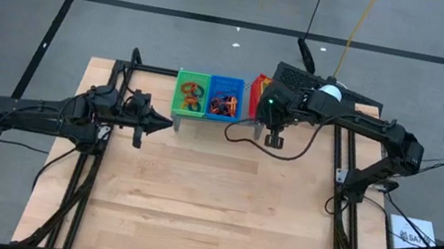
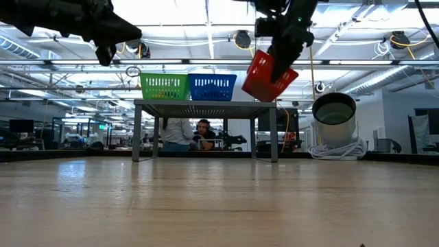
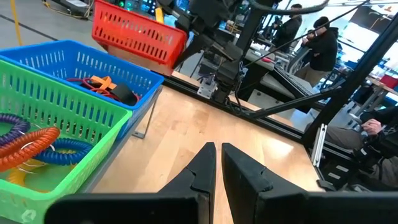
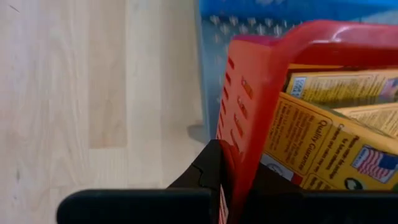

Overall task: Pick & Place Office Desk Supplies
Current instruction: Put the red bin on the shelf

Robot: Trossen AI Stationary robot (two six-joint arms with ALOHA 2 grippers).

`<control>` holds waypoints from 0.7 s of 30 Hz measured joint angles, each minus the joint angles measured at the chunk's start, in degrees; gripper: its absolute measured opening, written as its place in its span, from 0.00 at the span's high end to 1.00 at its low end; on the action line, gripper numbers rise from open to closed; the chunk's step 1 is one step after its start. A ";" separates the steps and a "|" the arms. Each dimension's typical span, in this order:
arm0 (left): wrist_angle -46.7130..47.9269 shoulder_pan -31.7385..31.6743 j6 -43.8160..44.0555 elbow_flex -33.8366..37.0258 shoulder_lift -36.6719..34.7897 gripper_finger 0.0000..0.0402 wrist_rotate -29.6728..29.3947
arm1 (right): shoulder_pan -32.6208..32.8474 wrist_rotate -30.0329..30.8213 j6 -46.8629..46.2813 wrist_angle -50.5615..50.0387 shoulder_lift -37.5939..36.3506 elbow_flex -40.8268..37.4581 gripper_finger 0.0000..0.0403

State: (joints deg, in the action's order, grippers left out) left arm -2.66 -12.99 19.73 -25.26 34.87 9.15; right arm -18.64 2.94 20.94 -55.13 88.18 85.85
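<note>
Green tray, blue tray (red tray tilted)

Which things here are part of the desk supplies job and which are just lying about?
Job:
yellow packets in the red tray, lifted and tilted by the right gripper;
coloured rings in the green tray;
orange bands and dark clip in the blue tray.

Lying about:
grey shelf;
bucket;
people.
</note>
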 joint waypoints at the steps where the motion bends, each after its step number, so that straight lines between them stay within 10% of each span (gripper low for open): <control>1: 0.02 0.00 0.02 0.00 0.00 0.92 0.00 | 0.22 -0.03 0.03 0.03 0.00 0.31 1.00; 21: 0.03 0.00 0.02 0.00 0.00 0.92 0.00 | 0.36 -0.21 -0.68 -0.17 1.60 0.89 1.00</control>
State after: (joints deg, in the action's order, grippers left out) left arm -2.63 -12.99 19.74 -25.26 34.87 9.15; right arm -18.28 2.73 20.26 -55.29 89.78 86.74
